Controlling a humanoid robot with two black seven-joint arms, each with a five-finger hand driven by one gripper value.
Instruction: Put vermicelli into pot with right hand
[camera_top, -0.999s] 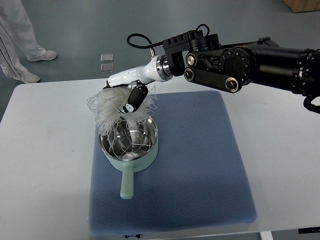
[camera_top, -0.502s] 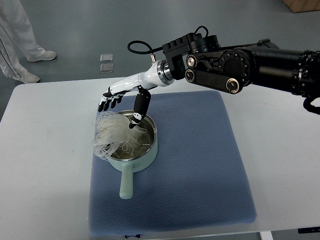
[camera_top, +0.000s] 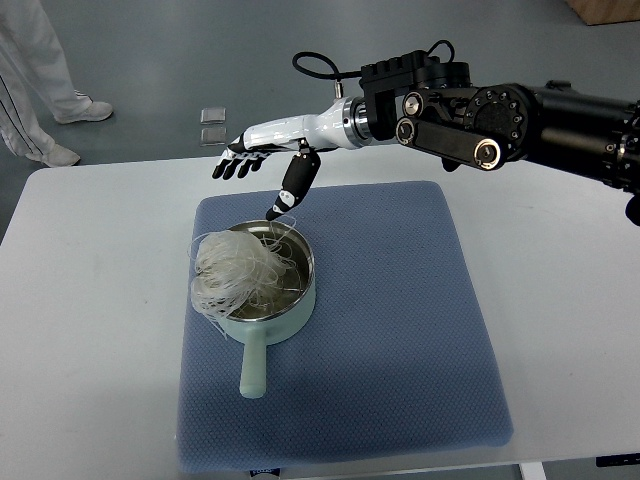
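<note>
Loosely tangled white vermicelli (camera_top: 232, 272) heaped over pot (camera_top: 285, 318) rim

Table (camera_top: 90, 330): white top with rounded corners, filling the lower frame; a blue-grey textured mat (camera_top: 400, 340) lies on it from centre toward 5 o'clock. Floor (camera_top: 160, 60): smooth grey-blue, evenly lit, across the upper frame; two small clear square items (camera_top: 213, 124) lie on it near 11 o'clock, just beyond the table's far edge. Other: a person's legs in white trousers and white shoes (camera_top: 40, 90) stand at 10 o'clock, and a brown box corner (camera_top: 608, 10) shows at 1 o'clock.
</note>
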